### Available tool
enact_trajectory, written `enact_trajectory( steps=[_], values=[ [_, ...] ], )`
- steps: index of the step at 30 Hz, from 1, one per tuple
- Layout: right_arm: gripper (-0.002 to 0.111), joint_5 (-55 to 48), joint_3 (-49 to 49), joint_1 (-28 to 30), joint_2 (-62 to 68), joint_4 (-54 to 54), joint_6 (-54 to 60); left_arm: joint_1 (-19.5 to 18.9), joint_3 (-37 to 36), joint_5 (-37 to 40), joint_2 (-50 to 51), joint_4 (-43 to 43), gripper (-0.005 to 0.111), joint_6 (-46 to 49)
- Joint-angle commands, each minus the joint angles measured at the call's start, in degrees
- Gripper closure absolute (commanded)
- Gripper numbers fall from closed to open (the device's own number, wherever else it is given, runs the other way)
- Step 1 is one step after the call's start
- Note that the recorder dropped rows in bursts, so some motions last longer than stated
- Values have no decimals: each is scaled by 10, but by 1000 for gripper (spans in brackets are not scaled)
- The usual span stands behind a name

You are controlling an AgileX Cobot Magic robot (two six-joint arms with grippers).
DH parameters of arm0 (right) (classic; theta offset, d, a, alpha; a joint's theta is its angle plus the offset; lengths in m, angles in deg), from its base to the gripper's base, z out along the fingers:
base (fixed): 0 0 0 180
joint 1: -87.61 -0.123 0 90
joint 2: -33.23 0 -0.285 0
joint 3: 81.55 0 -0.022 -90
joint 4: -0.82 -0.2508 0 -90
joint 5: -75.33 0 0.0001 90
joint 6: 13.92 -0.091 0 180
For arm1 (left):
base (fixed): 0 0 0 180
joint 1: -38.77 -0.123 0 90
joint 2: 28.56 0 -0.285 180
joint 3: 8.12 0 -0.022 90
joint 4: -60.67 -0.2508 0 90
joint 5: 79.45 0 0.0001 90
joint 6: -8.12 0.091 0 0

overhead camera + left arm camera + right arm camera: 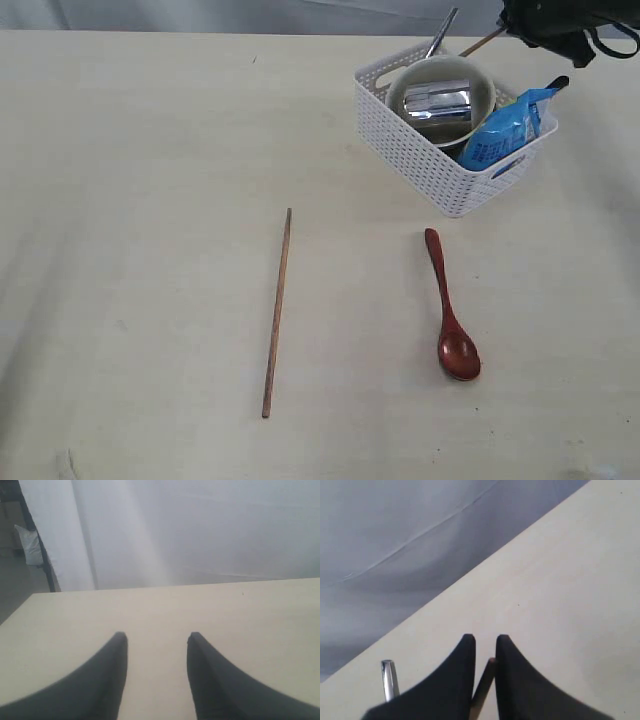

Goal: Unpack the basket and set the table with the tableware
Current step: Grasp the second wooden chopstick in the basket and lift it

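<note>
Noting right gripper (485,639) narrow on wooden chopstick (485,680), left gripper (157,636) spread empty, we are logging perforated white basket (420,165), pale table (150,150).

My left tool (157,636) hangs with its two dark fingers (100,680) set apart and nothing between them; I can't see that arm in the exterior view. My right arm (560,25) sits just beyond the far corner of the basket (430,165). The right tool (485,638) stands nearly closed around a thin chopstick (482,687), apparently gripping it.
</note>
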Motion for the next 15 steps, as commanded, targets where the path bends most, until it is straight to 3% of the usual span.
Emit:
enact_trajectory(
  steps=[1, 4, 6, 15],
  values=[
    [94, 13, -4, 2, -4, 3, 0, 5, -1, -4, -1, 3, 69, -3],
    [98, 16, -4, 2, -5, 3, 0, 5, -1, -4, -1, 3, 69, -3],
    [108, 16, -4, 2, -6, 5, 0, 5, -1, -4, -1, 3, 69, -3],
    [109, 41, -4, 2, -27, 5, 2, 5, -1, -4, -1, 3, 69, -3]
  ],
)
